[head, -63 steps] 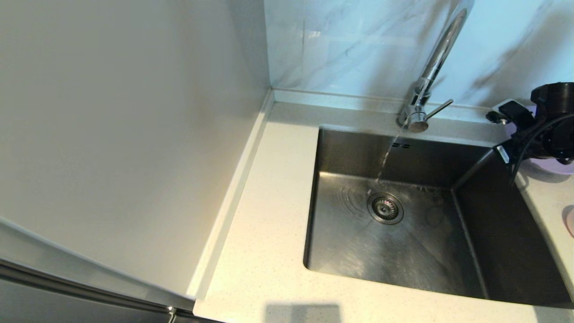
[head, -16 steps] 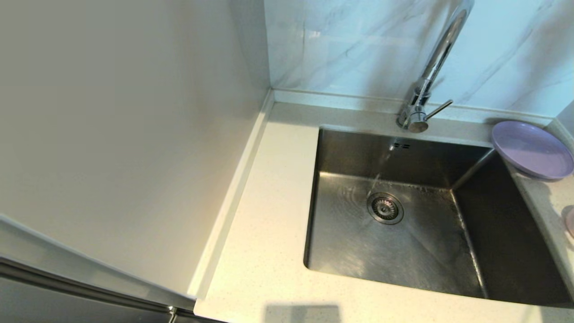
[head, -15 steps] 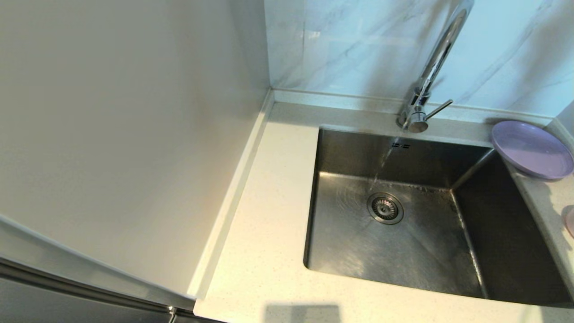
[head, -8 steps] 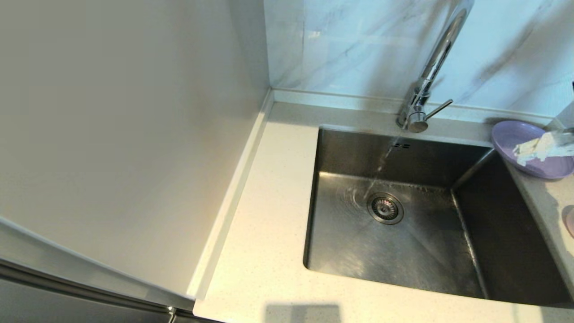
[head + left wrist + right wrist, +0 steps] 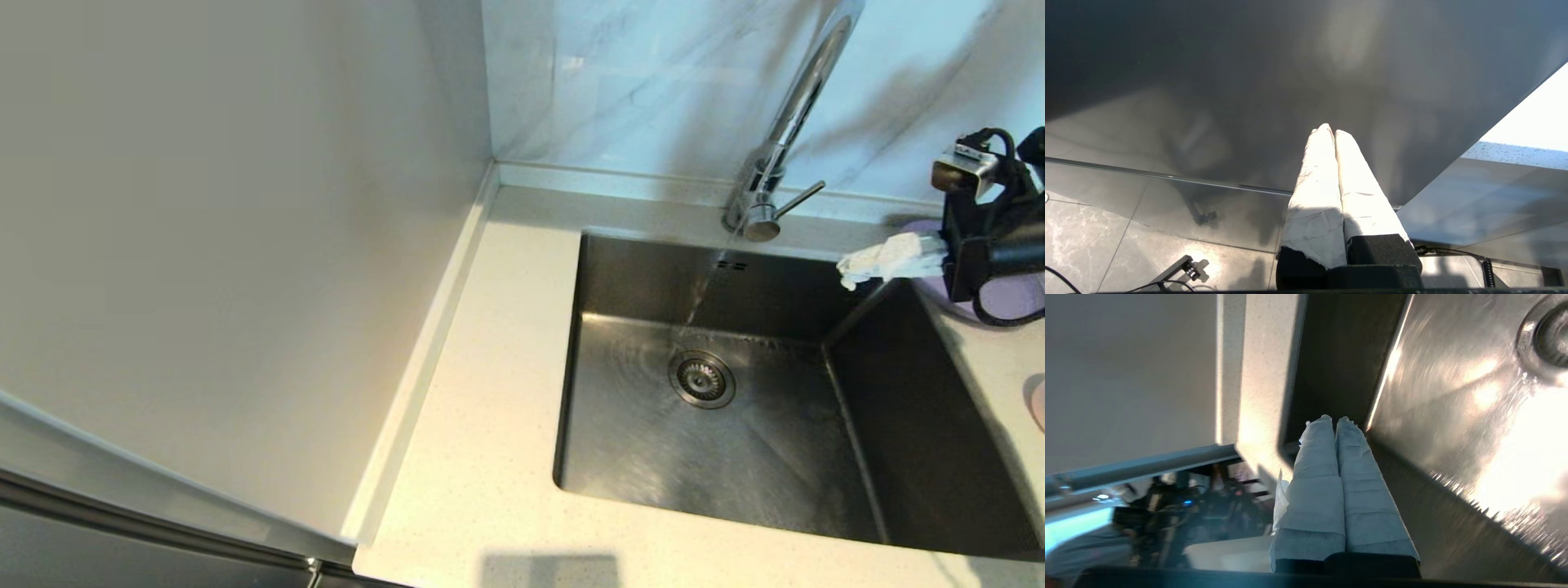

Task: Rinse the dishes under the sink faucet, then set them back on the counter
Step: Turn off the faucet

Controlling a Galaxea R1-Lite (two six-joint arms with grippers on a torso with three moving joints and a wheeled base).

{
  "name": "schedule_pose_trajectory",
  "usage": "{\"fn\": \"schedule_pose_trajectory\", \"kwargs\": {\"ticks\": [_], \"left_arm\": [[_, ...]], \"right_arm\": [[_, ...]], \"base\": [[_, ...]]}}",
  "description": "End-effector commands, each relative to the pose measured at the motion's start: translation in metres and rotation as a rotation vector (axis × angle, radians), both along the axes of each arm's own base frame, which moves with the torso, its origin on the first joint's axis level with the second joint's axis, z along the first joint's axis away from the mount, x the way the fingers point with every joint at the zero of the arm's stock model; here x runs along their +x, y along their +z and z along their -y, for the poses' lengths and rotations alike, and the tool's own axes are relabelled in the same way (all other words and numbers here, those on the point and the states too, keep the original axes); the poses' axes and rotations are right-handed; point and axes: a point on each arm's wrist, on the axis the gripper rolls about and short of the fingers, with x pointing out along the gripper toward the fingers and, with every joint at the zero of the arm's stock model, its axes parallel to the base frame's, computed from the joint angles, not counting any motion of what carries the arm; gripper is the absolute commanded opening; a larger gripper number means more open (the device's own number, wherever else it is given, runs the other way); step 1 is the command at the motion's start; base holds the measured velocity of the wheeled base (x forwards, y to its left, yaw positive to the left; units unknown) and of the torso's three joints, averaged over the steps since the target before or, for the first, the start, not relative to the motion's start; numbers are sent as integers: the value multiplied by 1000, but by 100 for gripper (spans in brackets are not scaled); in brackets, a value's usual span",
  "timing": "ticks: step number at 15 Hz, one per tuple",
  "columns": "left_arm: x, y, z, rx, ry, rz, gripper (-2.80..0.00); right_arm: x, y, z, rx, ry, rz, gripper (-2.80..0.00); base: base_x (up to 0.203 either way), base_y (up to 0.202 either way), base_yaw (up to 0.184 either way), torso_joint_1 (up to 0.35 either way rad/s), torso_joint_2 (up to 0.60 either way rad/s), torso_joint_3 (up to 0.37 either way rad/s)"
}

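The chrome sink faucet (image 5: 788, 131) stands behind the steel sink (image 5: 922, 441), and a thin stream of water runs from it beside the drain (image 5: 700, 378). My right gripper (image 5: 849, 269) reaches in from the right, its white-wrapped fingers (image 5: 1327, 465) shut with nothing between them. Its tips hang over the sink's back right corner. The lilac plate (image 5: 1016, 296) lies on the counter (image 5: 482, 425) under that arm, mostly hidden. A sliver of the pink bowl (image 5: 1038, 404) shows at the right edge. My left gripper (image 5: 1331, 128) is shut and empty, parked low beside a dark cabinet front.
A plain wall panel (image 5: 229, 245) stands along the left side of the counter, and a marble backsplash (image 5: 637, 82) rises behind it. The faucet's side lever (image 5: 804, 198) points to the right, towards my right arm.
My right arm, barely in view a second ago, has come in from the right across the plate, its tips now over the sink's corner. The plate has not moved, and water keeps running.
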Motion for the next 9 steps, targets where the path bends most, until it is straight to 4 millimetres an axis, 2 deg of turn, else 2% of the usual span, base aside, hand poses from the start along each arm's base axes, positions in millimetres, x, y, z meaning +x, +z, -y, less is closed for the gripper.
{"fn": "schedule_pose_trajectory", "kwargs": {"ticks": [1,5,9], "left_arm": [[0,0,0,0,0,0,-280],[0,0,0,0,0,0,-280],[0,0,0,0,0,0,-280]], "right_arm": [[25,-12,-8,-38,24,51,-280],[47,-11,1,-146,-51,204,-280],[69,0,5,-113,-209,277,-280]], "base": [[0,0,0,0,0,0],[0,0,0,0,0,0],[0,0,0,0,0,0]]}}
